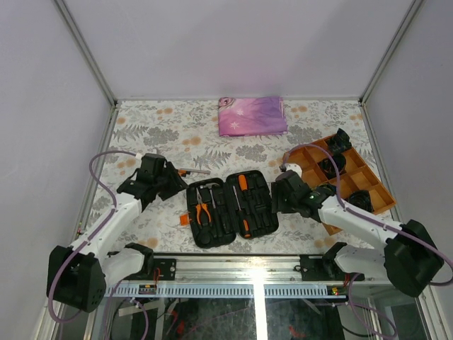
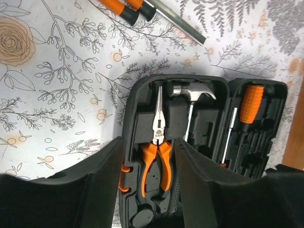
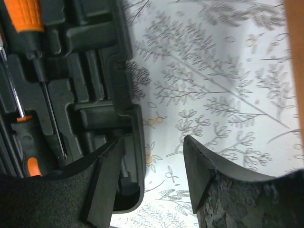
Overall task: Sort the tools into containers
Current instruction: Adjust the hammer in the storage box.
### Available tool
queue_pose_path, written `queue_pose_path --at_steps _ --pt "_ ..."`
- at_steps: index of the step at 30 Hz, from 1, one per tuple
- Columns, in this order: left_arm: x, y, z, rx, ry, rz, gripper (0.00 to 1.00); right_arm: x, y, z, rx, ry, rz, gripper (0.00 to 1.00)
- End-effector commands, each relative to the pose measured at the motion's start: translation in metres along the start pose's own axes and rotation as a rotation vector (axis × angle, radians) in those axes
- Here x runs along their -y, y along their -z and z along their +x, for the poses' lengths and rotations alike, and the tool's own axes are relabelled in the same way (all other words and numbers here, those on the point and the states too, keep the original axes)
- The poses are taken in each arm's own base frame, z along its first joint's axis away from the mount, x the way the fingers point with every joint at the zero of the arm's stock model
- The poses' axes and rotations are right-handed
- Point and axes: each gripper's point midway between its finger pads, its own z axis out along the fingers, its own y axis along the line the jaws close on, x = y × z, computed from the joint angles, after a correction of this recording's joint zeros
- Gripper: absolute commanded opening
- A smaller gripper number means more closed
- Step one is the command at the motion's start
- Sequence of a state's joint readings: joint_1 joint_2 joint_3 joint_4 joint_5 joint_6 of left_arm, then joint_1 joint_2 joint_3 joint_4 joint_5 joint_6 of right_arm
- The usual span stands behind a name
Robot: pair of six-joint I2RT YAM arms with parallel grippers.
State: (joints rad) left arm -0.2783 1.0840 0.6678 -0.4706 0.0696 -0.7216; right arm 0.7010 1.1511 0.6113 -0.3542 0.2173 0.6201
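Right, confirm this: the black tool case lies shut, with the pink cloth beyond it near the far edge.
Wrong on one count: the black tool case lies open, not shut. The top external view shows both halves flat, pliers and screwdrivers in their slots. The pink cloth does lie beyond it near the far edge.

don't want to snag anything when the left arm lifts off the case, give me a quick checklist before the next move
1. left gripper open: ok, fingers spread, nothing clamped.
2. pliers seated in the tool case: ok, lying flat in their slot.
3. hammer seated: ok, beside the pliers.
4. right gripper empty: ok, open at the case's right edge.
5. all tools sorted: not ok, loose tools lie on the table beyond the case.
6. free slots fit them: cannot tell.
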Motion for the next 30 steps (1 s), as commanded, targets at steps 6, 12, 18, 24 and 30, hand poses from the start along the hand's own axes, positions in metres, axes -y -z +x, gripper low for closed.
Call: queue_pose_path --at_steps 6,12,18,24,30 --pt "0.014 0.029 -0.013 0.046 -0.059 0.054 0.51 -0.046 -0.014 0.034 -0.201 0.059 -0.249 0.6" --pt "0.022 0.032 -0.016 0.043 -0.076 0.082 0.53 -0.069 -0.006 0.048 -0.279 0.045 -0.398 0.59" --pt "0.025 0.035 -0.021 0.061 -0.085 0.088 0.55 -0.071 0.006 0.031 -0.198 0.035 -0.406 0.59" --pt "0.027 0.04 -0.026 0.082 -0.097 0.091 0.57 -0.05 0.014 0.003 -0.052 0.016 -0.287 0.6" --pt "0.026 0.051 -0.035 0.134 -0.102 0.076 0.58 -0.036 0.017 -0.007 0.023 -0.02 -0.221 0.61"
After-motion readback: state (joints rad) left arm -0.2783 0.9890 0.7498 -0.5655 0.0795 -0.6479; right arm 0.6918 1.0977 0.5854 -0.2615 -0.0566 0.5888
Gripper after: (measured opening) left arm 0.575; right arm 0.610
